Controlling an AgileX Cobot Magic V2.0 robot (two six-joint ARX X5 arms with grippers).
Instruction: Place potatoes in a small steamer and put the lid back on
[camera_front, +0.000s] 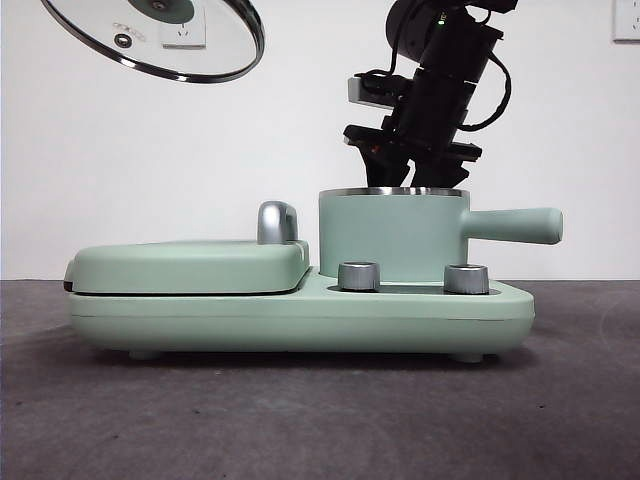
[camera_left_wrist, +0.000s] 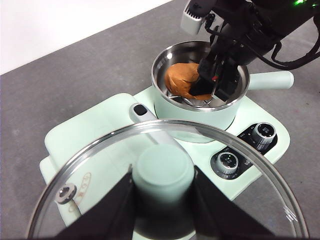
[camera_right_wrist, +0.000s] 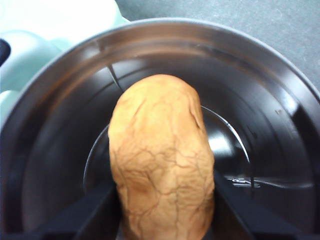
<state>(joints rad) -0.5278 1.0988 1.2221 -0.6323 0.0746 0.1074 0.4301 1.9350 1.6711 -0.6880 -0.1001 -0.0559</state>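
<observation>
The dark grey matte surface (camera_front: 300, 420) carries a long mint-green cooking base (camera_front: 300, 315); in the front view its flat mint-green hinged grill cover (camera_front: 190, 265) with a chrome handle (camera_front: 277, 222) takes the nine o'clock half, and two round steel control knobs (camera_front: 359, 276) sit on the front edge toward four o'clock. The small steamer (camera_front: 390, 240), a mint-green cylindrical pot with a steel rim and a straight side handle pointing to three o'clock, stands on the base just beside the grill cover. The right arm, large and black, comes down from twelve o'clock over the pot; its right tool (camera_left_wrist: 212, 82) reaches inside the rim, the two black jaws clamped on either side of the potato (camera_right_wrist: 160, 160), an orange-brown lumpy oval with creased matte skin; the potato (camera_left_wrist: 182, 80) is inside the steel bowl of the pot, though whether it touches the bottom cannot be told. The round clear glass lid (camera_front: 160, 40) with a shiny steel rim hangs tilted at eleven o'clock in the front view, well apart from the pot and above the grill cover; the left tool (camera_left_wrist: 162, 200) has its black jaws closed against the lid's small mint-green knob (camera_left_wrist: 165, 175), one on each side.
</observation>
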